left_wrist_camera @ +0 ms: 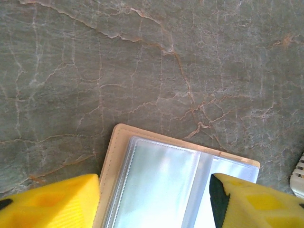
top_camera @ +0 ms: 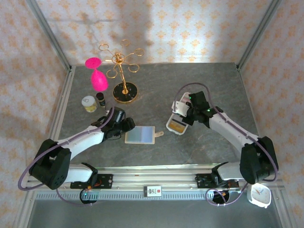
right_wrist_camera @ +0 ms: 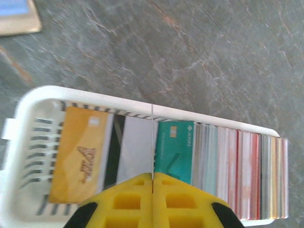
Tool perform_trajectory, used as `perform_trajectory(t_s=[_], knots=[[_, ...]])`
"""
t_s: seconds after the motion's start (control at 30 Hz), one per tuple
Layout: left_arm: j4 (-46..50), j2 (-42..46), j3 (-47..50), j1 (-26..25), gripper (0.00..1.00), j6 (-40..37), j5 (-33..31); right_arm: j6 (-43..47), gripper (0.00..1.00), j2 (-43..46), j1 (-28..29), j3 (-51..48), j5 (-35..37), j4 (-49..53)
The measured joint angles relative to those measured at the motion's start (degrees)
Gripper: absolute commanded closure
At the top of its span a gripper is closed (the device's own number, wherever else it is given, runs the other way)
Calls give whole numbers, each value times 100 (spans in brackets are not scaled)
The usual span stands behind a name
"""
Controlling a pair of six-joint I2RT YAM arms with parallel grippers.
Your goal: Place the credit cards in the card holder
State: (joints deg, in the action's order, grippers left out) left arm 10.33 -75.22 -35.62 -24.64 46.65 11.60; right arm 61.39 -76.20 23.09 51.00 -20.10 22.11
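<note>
The card holder (top_camera: 140, 135) lies open on the table, beige-edged with clear plastic sleeves (left_wrist_camera: 161, 185). My left gripper (left_wrist_camera: 154, 199) is open just above it, one yellow finger (left_wrist_camera: 52, 202) at its left edge and the other over the right page. A white tray (right_wrist_camera: 95, 92) holds several credit cards, among them a yellow one (right_wrist_camera: 78, 156), a teal one (right_wrist_camera: 175, 149) and a packed row (right_wrist_camera: 242, 171). My right gripper (right_wrist_camera: 152, 175) is shut on one credit card (right_wrist_camera: 152, 137), seen edge-on as a thin white line standing over the tray (top_camera: 177, 126).
At the back left stand a gold wire stand (top_camera: 124, 71), a pink glass (top_camera: 97, 78) and two small jars (top_camera: 89, 102). A white clock (top_camera: 259, 194) sits beyond the rail at the near right. The card holder (right_wrist_camera: 16, 16) lies left of the tray.
</note>
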Motion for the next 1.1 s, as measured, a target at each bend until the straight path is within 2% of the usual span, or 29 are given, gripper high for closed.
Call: perform_trajectory(t_s=[0.17, 0.37, 0.47, 0.73, 0.9, 1.1], knots=[[203, -275, -295, -52, 31, -227, -50, -568, 100, 479, 0, -4, -402, 192], [481, -575, -560, -295, 31, -507, -160, -1886, 100, 990, 0, 0, -616, 46], [612, -592, -592, -358, 32, -623, -162, -2935, 100, 1058, 2, 13, -699, -129], [946, -466, -575, -452, 30, -872, -341, -6487, 100, 1064, 57, -20, -848, -800], [946, -415, -494, -452, 30, -975, -306, -8354, 100, 1185, 573, -828, -881, -1681], [922, -509, -448, -474, 32, -1078, -251, -9661, 100, 1036, 1305, -1266, -684, -2273]])
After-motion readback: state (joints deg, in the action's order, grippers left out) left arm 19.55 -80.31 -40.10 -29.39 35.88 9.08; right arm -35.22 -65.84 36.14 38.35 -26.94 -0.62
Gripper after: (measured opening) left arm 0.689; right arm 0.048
